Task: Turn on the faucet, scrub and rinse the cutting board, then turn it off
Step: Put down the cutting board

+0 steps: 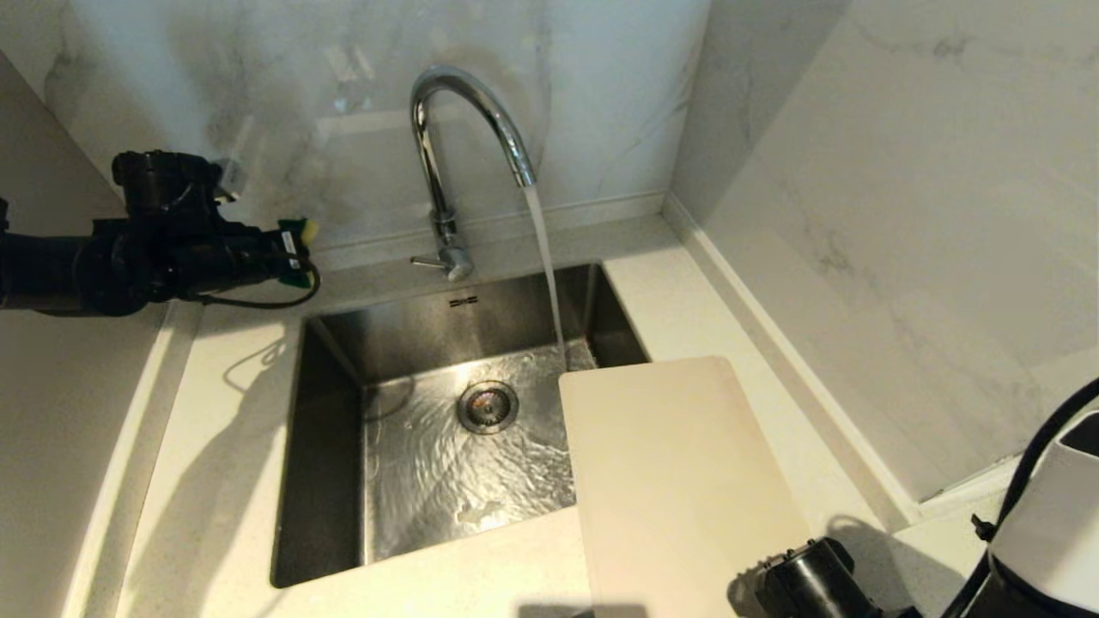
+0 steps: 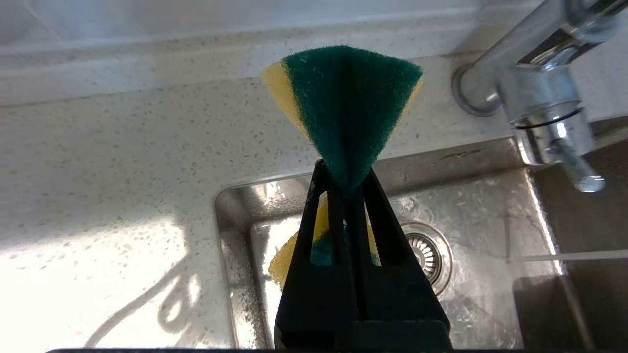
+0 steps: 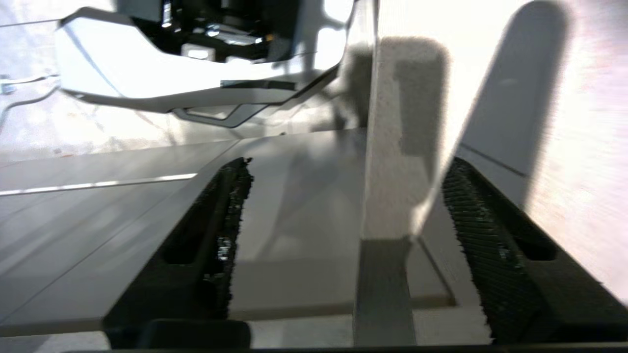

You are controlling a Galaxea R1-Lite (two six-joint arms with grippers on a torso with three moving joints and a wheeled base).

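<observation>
Now, board (image 1: pixel 678 481): lower right of head view, leaning over sink (image 1: pixel 330 446) edge; stiff, wet, slippery, so take its near rim.
Right gripper (image 3: pixel 343 240): fingers apart, astride that rim.
Left gripper (image 2: pixel 346 189): clamped on sponge (image 2: pixel 343 108), upper left.
Faucet (image 1: pixel 464 129): running.

Nothing here can be read as text. The one mark is a small dark stamp on the back wall of the sink (image 1: pixel 403 330), just under the rim below the faucet (image 1: pixel 446 172) — too small to make out any letters. A pale sticker on the left gripper (image 1: pixel 296 249) shows dark print — also illegible.
</observation>
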